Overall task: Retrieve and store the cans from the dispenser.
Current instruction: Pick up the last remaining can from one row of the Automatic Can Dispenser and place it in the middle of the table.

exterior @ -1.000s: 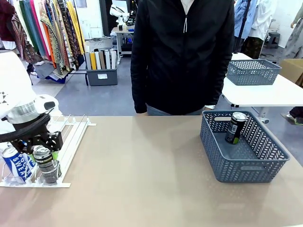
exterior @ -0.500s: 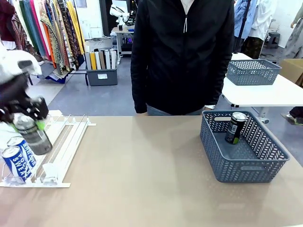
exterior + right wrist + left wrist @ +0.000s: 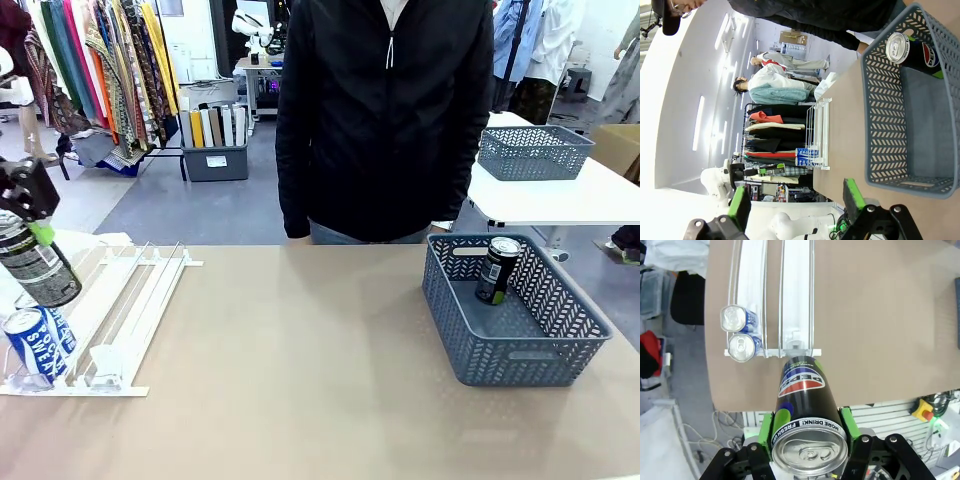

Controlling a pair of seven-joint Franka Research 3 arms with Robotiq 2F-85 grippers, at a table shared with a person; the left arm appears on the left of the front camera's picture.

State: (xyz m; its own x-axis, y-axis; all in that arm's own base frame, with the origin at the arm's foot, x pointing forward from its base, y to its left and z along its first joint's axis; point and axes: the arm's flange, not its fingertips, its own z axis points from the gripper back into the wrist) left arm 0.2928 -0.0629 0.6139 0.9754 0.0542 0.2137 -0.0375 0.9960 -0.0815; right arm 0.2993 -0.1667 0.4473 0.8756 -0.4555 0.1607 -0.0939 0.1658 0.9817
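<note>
Black Pepsi can (image 3: 802, 405), blue cans (image 3: 737, 320), white dispenser (image 3: 140, 290), grey chevron-patterned basket (image 3: 520, 365)

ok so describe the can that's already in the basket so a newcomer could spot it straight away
At the right end of the table sits a grey mesh basket. One black Pepsi can with a silver top stands in its left half. It is the sole can there: the other black can hangs in the left gripper near the dispenser, where the blue cans sit.
</note>
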